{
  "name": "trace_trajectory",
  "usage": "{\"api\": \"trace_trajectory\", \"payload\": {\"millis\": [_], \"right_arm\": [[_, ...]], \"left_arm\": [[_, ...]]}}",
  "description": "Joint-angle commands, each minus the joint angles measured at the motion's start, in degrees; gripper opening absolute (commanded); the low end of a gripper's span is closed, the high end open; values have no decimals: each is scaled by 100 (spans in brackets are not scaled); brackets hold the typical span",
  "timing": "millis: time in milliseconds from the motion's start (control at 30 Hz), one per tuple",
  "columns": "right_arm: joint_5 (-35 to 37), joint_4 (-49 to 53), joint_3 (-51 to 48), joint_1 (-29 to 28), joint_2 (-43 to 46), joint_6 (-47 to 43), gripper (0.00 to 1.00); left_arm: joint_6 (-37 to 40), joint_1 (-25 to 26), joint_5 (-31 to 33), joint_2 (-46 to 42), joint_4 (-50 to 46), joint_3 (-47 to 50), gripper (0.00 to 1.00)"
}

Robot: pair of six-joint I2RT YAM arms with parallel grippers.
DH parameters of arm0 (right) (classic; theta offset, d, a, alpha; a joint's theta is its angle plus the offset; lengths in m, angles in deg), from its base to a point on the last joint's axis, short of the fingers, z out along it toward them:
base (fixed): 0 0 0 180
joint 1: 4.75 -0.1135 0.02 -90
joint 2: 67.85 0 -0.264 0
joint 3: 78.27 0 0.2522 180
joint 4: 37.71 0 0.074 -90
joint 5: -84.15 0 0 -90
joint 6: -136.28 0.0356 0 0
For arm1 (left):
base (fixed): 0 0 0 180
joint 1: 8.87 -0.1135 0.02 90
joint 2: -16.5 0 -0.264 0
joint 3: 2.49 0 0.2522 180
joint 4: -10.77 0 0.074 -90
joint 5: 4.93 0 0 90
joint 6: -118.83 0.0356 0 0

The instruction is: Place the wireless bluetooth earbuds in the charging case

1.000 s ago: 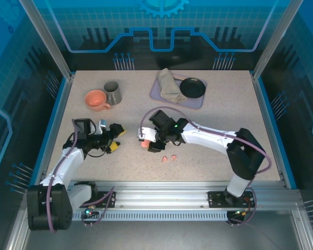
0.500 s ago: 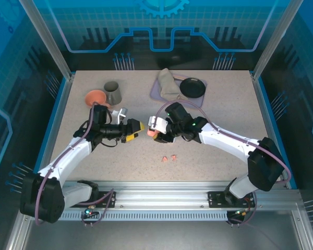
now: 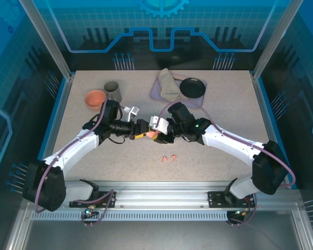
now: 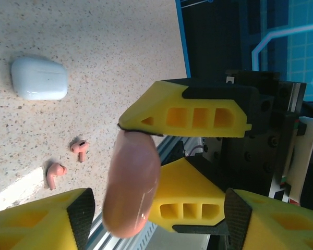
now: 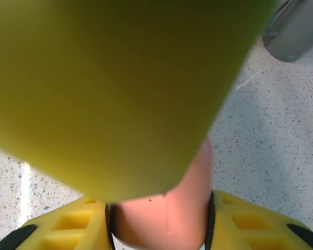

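Salmon-pink pebble-shaped plastic case (image 4: pixel 131 182): we are seeing right gripper (image 5: pixel 164 219) clamping it; left gripper (image 3: pixel 142 131) jaws standing apart, flanking same case.

Left end effector (image 3: pixel 141 131) advanced, jaws now flanking pink case (image 3: pixel 152 135)

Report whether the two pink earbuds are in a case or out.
Out: both pink earbuds lie loose on the table, apart from the white case.
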Motion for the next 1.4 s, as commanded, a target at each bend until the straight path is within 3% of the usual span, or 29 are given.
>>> {"api": "trace_trajectory", "payload": {"millis": [0, 267, 533, 733, 900, 1167, 1367], "right_arm": [[-218, -122, -32, 90, 107, 151, 40], [-280, -193, -15, 79, -74, 310, 40], [-460, 111, 42, 304, 150, 316, 45], [-1131, 251, -180, 730, 818, 505, 65], [-1913, 424, -372, 1116, 1463, 712, 74], [-2700, 866, -284, 1224, 1914, 711, 73], [-2965, 1486, 43, 1143, 1749, 378, 65]], "left_arm": [[263, 118, -77, 180, -193, -206, 62], [125, 382, -65, 514, 156, -270, 24], [635, 387, 302, 331, -395, -442, 14], [1412, 412, 728, -157, -440, -364, 5], [2291, 516, 993, -685, -294, -286, 1], [4048, 1176, 1475, -1536, 183, 59, 0], [4908, 1520, 1680, -1806, 398, 178, 0]]}}
